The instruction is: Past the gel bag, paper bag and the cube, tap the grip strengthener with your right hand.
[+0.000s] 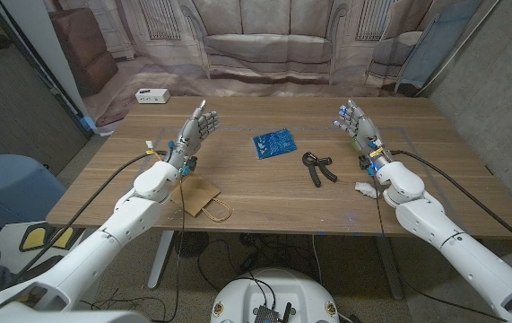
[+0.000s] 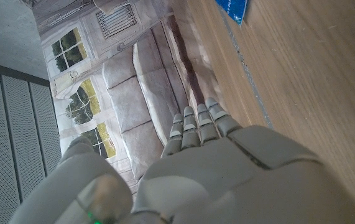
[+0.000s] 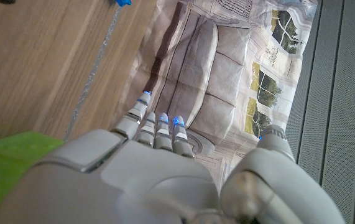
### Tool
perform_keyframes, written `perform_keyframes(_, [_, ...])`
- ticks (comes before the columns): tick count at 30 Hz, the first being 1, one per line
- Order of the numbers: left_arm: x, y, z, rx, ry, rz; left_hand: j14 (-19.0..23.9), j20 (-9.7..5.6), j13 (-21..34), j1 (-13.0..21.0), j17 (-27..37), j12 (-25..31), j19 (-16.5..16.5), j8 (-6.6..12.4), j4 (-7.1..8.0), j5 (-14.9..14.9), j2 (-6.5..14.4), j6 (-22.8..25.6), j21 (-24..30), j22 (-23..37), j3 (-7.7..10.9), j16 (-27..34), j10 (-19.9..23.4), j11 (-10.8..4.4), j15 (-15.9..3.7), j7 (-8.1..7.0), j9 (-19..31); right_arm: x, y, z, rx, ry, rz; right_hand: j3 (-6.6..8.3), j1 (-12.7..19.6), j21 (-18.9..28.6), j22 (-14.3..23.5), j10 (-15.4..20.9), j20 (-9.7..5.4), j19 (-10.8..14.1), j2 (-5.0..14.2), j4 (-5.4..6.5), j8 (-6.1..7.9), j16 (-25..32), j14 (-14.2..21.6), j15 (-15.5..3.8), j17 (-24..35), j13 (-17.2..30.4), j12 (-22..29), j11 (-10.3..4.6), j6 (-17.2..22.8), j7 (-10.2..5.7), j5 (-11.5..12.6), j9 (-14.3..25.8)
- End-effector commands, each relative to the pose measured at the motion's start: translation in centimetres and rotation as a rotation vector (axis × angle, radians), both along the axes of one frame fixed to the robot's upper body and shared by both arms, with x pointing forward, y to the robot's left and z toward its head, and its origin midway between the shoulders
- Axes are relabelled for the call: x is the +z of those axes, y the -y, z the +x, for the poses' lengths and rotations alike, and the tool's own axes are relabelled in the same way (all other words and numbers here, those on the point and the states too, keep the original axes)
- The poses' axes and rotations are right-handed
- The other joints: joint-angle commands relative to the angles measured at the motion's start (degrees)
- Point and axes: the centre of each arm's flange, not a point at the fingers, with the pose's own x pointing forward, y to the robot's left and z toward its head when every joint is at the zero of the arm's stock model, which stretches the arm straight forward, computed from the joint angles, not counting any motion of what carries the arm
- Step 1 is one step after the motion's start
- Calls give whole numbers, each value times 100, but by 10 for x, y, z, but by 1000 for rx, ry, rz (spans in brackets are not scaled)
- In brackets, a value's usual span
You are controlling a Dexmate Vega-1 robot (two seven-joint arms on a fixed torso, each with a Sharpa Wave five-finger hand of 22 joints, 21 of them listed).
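The black grip strengthener [image 1: 318,168] lies on the wooden table [image 1: 264,202] near the middle. To its left and a little farther back lies the blue gel bag [image 1: 275,144], whose corner [image 2: 233,7] shows in the left wrist view. The brown paper bag [image 1: 200,196] lies at the front left, beside my left forearm. My right hand [image 1: 354,121] stands raised at the right of the strengthener, fingers apart, holding nothing. A green cube [image 3: 12,168] sits close beside that hand. My left hand [image 1: 197,126] is raised at the left, fingers spread and empty.
A small white box [image 1: 151,96] sits at the table's far left corner. A crumpled white scrap [image 1: 364,187] lies beside my right wrist. A printed sofa backdrop [image 1: 264,45] hangs behind the table's far edge.
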Motion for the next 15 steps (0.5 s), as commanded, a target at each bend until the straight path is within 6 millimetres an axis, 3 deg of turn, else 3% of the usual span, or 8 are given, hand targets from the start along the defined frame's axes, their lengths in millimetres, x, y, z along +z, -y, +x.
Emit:
perform_keyframes(1, [5,-4,-18,-37,67,-33,84,-11,9,78,9,47,98,55,-50,-38,16,112,25,22,28,49,88,-6,-12,22,23,-3,-7,-31,-46,36,1,15,80,9,15,73,22,66,12,-17,74,42,61,23,-7,-1,37,19,178,-8,18,32])
perform_keyframes(6, [4,-8,-26,-30,79,-63,110,-10,9,95,9,53,121,64,-62,-45,26,174,20,22,33,44,126,-10,-14,24,24,-10,-8,-40,-68,46,1,23,98,11,15,93,18,99,30,-28,-7,52,91,8,-28,-3,34,-4,10,-41,18,33])
perform_keyframes(15, [6,-14,-31,-5,75,-37,186,-22,9,132,8,62,180,55,-88,-61,52,244,9,22,47,39,200,-12,-43,19,26,-20,-4,-55,-124,43,-1,57,162,30,14,150,5,186,75,-57,-28,73,156,-2,-52,-4,44,-9,-35,-44,20,33])
